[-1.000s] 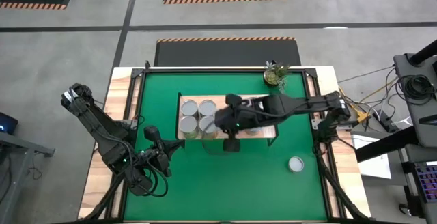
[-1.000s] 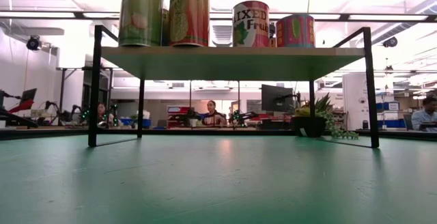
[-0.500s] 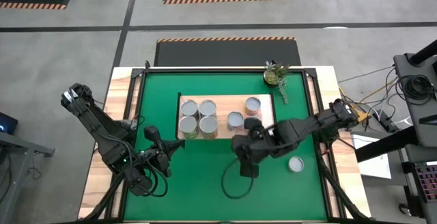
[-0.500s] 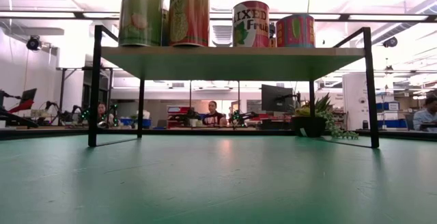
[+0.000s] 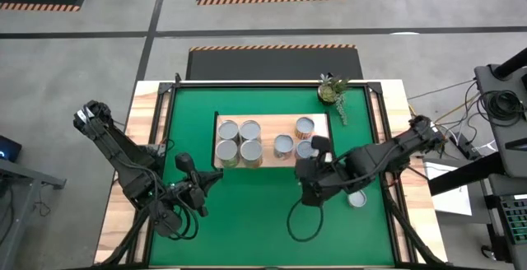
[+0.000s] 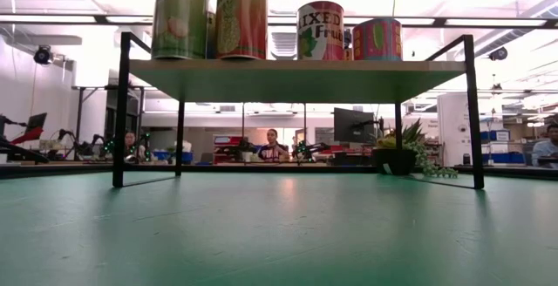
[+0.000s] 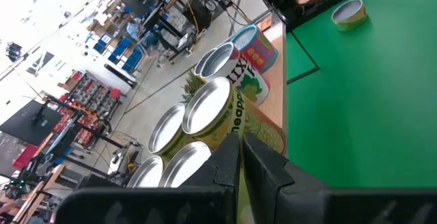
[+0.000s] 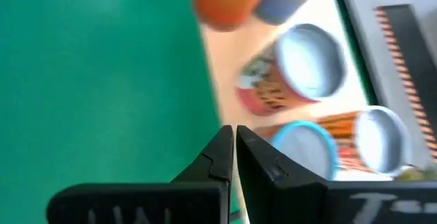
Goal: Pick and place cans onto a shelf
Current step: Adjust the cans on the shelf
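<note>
Seven cans sit on the shelf in the high view, while the last can stands alone on the green mat, just beside the right gripper, which is clenched and empty; the left gripper waits, clenched, near the mat's left edge. From the right wrist view, whose fingers press together, I judge the jaws must spread first, then straddle that can squarely.

Seven cans on shelf; one off

The cans have shiny metal tops and glossy printed sides. The shelf is pale wood on black metal; the mat looks matt.
</note>
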Controlling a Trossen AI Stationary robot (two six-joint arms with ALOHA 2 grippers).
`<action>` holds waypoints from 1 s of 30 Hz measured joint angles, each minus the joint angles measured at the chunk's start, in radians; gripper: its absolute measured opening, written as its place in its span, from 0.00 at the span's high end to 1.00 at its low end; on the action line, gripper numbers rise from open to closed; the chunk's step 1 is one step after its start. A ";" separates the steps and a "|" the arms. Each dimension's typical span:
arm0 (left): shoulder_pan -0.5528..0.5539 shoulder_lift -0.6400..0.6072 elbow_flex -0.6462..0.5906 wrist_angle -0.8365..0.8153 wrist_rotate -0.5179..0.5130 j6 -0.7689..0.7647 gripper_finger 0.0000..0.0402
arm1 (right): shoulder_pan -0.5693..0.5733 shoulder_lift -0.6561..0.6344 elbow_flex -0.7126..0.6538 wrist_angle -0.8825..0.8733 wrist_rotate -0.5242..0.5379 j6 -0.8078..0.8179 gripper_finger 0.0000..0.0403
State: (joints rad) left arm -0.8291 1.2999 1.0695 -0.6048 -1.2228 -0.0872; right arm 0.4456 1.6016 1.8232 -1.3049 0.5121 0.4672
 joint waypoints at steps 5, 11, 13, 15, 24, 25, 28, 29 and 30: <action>0.000 0.000 0.000 0.001 0.000 0.001 1.00 | -0.056 -0.084 -0.085 0.024 0.081 -0.005 0.98; 0.000 0.000 0.000 0.000 0.000 0.005 1.00 | -0.139 -0.163 -0.229 0.156 0.082 -0.063 0.98; 0.000 0.000 0.000 0.000 0.000 0.005 1.00 | -0.163 -0.184 -0.275 0.195 0.075 -0.083 0.98; 0.000 0.000 0.000 0.000 0.000 0.005 1.00 | -0.188 -0.200 -0.316 0.235 0.061 -0.094 0.98; 0.000 0.000 0.000 -0.002 0.000 0.008 1.00 | -0.252 -0.218 -0.418 0.413 0.026 -0.199 0.98; 0.000 0.000 0.000 -0.002 0.000 0.008 1.00 | -0.257 -0.218 -0.422 0.427 0.019 -0.210 0.98; 0.000 0.000 0.000 -0.001 0.000 0.008 1.00 | -0.265 -0.215 -0.435 0.458 0.002 -0.228 0.98; 0.000 0.000 0.000 -0.001 0.000 0.008 1.00 | -0.264 -0.214 -0.437 0.466 0.001 -0.233 0.98; 0.000 0.000 0.000 -0.002 0.000 0.008 1.00 | -0.264 -0.214 -0.439 0.471 -0.001 -0.236 0.98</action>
State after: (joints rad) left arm -0.8291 1.2999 1.0695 -0.6064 -1.2228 -0.0791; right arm 0.1814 1.3877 1.3845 -0.8335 0.5116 0.2315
